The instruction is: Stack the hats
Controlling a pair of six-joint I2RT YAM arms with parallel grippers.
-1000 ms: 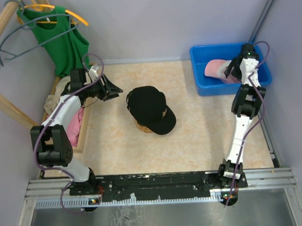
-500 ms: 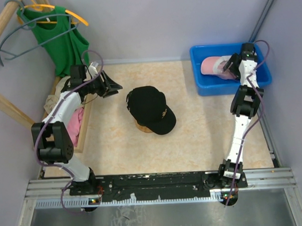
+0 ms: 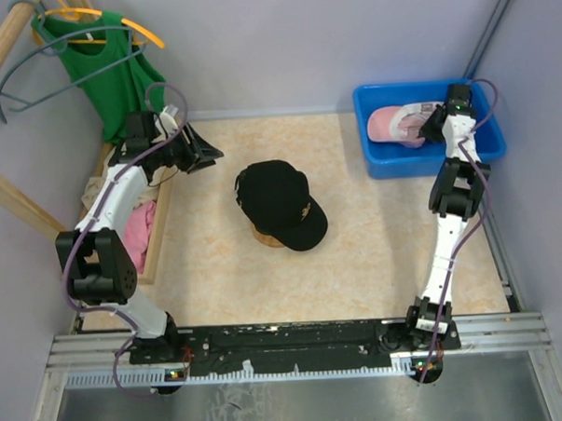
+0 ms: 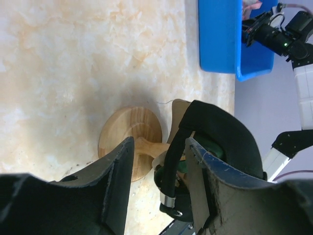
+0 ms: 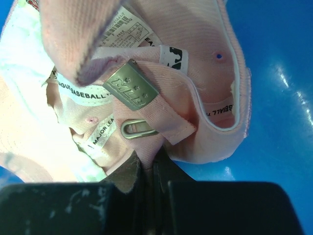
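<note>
A black hat [image 3: 279,203] with a gold emblem sits on top of a pile on a round wooden stand [image 3: 264,237] at mid-table. In the left wrist view a green hat [image 4: 211,147] and a tan brim [image 4: 179,109] show under the black hat [image 4: 222,129]. My left gripper [image 3: 204,155] hovers to the left of the pile, open and empty. A pink hat [image 3: 394,123] lies upside down in the blue bin [image 3: 483,146]. My right gripper [image 5: 146,169] is shut on the pink hat [image 5: 161,63], pinching its rear edge near the metal strap buckle.
A green sleeveless top [image 3: 117,78] hangs on a hanger at the back left. A wooden tray [image 3: 161,236] along the left edge holds pink and cream cloths [image 3: 137,226]. Walls stand close behind and to the right of the bin.
My right gripper has closed on the pink hat's rear edge, and the hat has shifted a little in the bin. My left gripper has drawn slightly back and up.
</note>
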